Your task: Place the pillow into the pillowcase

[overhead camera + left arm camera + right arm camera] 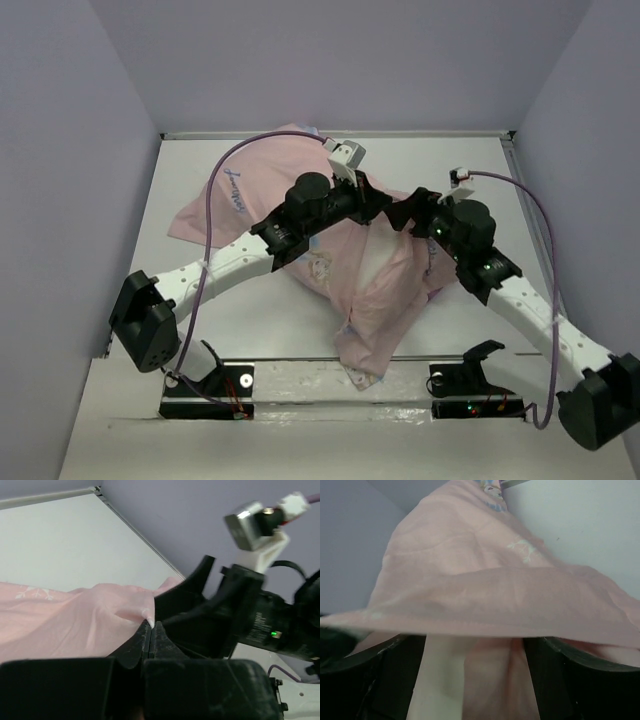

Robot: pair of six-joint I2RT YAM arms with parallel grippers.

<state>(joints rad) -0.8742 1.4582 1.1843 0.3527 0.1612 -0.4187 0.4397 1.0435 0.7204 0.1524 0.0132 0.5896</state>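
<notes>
As the pillowcase (pixel 262 190) looks limp and light, left gripper (pixel 151 624) clamps its edge; right gripper (pixel 472 655), jaws apart, underneath.

Counter (pixel 250 330): white, flat, closed in by lavender walls (pixel 60 200) at left, back and right. Pillowcase (pixel 255 198), pale pink side up, lies on it. It spreads from the back-left area across the middle, rumpled and bulging at centre. Its narrow near end reaches the near edge, between the two black arm mounts there: left mount (pixel 210 385), right mount (pixel 470 385).
</notes>
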